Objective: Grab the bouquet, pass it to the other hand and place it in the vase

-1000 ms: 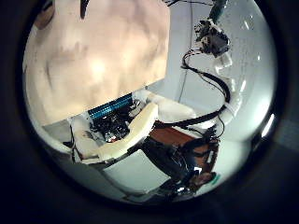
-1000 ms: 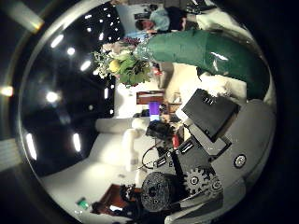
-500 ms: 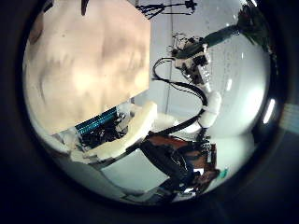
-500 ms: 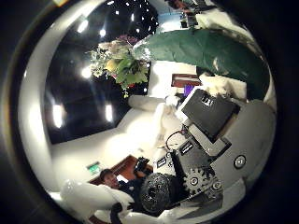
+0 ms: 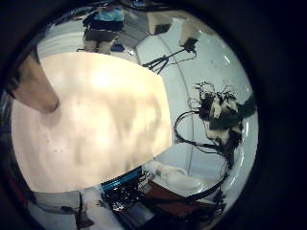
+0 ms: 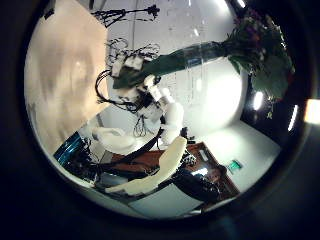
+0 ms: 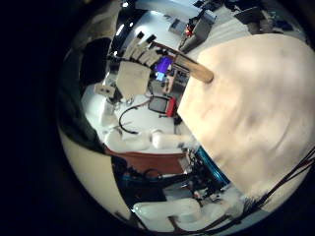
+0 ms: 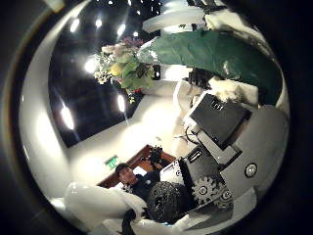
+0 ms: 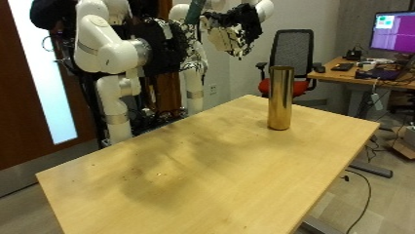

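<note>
Right robot hand grips green-wrapped flower bouquet aloft; left robot hand's state unclear. Handover, tall gold cylindrical vase insertion remain.

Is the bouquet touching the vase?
Apart. In the outside view the vase stands alone on the table with nothing against it; the bouquet is high above, at the view's top.

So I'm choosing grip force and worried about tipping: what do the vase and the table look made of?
The vase looks like metal with a brushed gold finish: a soft vertical sheen runs down its side. It could be coated. The table looks like pale wood or wood-look laminate, smooth and matte, with faint grain.
</note>
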Robot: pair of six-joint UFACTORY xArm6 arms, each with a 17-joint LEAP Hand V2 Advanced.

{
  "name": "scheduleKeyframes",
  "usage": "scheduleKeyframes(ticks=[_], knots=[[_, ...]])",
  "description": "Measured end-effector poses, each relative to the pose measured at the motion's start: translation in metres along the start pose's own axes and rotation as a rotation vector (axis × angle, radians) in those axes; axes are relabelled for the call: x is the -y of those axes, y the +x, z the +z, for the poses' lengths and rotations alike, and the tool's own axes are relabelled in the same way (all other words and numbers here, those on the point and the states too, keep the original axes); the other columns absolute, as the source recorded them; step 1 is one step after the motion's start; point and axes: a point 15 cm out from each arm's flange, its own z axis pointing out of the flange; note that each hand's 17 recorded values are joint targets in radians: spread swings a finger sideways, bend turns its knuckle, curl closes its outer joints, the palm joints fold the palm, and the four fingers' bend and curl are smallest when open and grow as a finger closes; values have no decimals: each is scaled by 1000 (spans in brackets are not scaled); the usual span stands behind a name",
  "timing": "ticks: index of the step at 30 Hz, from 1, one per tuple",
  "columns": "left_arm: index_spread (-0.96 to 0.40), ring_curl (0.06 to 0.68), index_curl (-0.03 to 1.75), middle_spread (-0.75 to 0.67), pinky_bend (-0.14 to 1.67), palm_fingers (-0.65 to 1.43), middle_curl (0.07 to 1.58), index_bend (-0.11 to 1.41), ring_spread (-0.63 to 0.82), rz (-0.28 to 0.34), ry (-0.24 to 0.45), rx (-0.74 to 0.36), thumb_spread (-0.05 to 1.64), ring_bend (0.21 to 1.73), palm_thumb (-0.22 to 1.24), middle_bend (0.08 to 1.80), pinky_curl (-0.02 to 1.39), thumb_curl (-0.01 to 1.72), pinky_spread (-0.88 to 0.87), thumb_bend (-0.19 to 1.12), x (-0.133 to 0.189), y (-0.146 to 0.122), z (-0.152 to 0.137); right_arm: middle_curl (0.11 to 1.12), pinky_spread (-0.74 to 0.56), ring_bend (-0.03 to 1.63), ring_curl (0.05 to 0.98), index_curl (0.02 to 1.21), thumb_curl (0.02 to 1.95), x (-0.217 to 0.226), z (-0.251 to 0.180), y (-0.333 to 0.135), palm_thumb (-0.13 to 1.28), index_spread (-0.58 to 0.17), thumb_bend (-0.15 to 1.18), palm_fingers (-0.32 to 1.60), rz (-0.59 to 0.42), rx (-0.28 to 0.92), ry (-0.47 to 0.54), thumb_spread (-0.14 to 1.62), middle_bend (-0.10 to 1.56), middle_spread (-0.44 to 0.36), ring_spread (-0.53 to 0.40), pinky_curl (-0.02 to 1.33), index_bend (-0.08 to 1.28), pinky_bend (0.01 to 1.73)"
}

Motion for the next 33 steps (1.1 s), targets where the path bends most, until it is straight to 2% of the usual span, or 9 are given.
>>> scheduleKeyframes(ticks=[2,7,11,13,17,22,28,33], knots=[[226,237,279,362,268,90,346,146,466,12,4,-50,856,567,200,261,281,298,474,-37,1,7,0,777,-234,1454,605,835,940,0,5,0,1208,-209,-19,1128,-2,4,-11,140,1299,-133,-170,1063,1135,1073],[216,218,293,386,238,68,341,180,491,46,-37,-165,822,523,191,261,285,309,476,-37,-5,21,0,780,-238,1452,606,836,940,3,30,3,1208,-209,-19,1130,-11,14,-67,139,1296,-134,-170,1082,1133,1065],[224,208,299,405,216,72,334,165,510,65,-28,-261,802,506,197,251,288,316,488,-37,-3,37,-5,783,-241,1450,608,837,940,1,36,7,1208,-209,-19,1130,-15,10,-90,139,1295,-134,-172,1096,1132,1058],[239,208,279,346,212,123,351,137,505,70,-29,-297,795,517,206,320,292,320,487,-36,-3,43,-7,784,-242,1449,609,837,940,1,40,7,1208,-209,-19,1130,-15,16,-99,139,1294,-134,-172,1101,1132,1055],[259,208,269,284,206,145,367,147,493,83,-18,-316,789,519,221,369,297,326,480,-34,0,47,-9,786,-245,1447,611,838,939,-6,51,16,1207,-210,-19,1126,18,45,-111,139,1295,-134,-174,1112,1130,1048],[289,204,250,138,210,196,412,141,466,90,-20,-350,787,525,267,501,304,332,462,-35,4,52,-8,788,-248,1445,614,840,939,-5,63,27,1206,-211,-19,1126,43,39,-122,140,1295,-134,-174,1125,1128,1040],[294,206,252,95,231,193,427,153,448,86,-77,-362,789,544,295,528,314,336,447,-34,1,57,5,788,-251,1443,615,842,939,-2,80,39,1206,-211,-19,1127,48,9,-148,140,1293,-135,-175,1135,1127,1034],[275,223,230,-15,246,279,492,131,293,61,-142,-385,793,645,343,679,317,338,383,-29,-6,61,13,790,-254,1442,617,843,939,0,81,47,1207,-212,-19,1128,53,-25,-146,140,1292,-127,-175,1144,1125,1028]])
